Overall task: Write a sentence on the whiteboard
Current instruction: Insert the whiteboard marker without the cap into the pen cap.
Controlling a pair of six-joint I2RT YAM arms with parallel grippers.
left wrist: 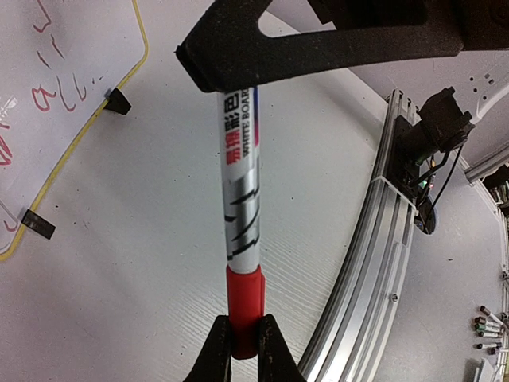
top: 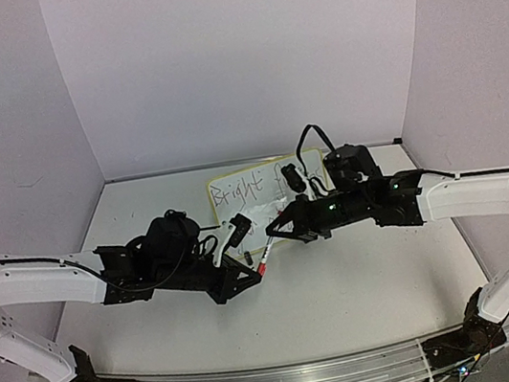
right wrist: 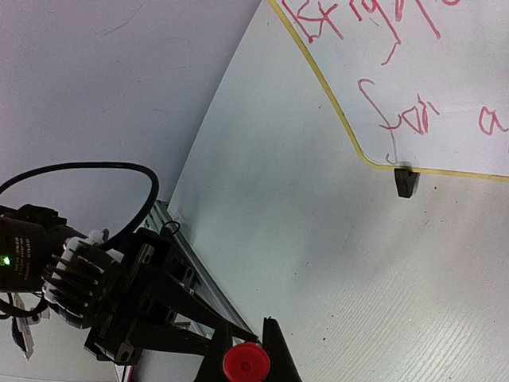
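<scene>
The small rectangular whiteboard point(top: 229, 216), smooth and white with rounded corners and a thin pale yellow rim, stands at the middle of the table towards its far edge. Across it runs the sentence point(top: 240, 191), thin scrawled handwriting in two lines that looks red from the wrist cameras. I can read "Bright" on the upper line and "for a" on the lower. The rest is hidden by the arms or cut off. Two small black clip feet point(left wrist: 119, 101) sit under its lower rim, pressed to the table.

Just in front of the board, one whiteboard marker point(left wrist: 242, 207) hangs slanted between the two arms. It is a slim cylinder with a glossy silver barrel, a matt red section at one end and a round red end at the other. Its label reads "WHITE BOARD" in blue beside red Chinese characters, with black zigzag strokes lower down. The left gripper point(left wrist: 245, 338) has its two black fingers pinched narrow on the red section. The right gripper point(right wrist: 246, 344) is likewise closed tight, its fingers on either side of the marker's round red end. Its fingers look matt and grainy, like foam.

The white table point(top: 347, 283) has a fine wood-grain texture. A ribbed aluminium rail point(top: 284, 380) curves along its near edge, carrying both arm bases. Plain pale lilac walls point(top: 234, 59) close in three sides.
</scene>
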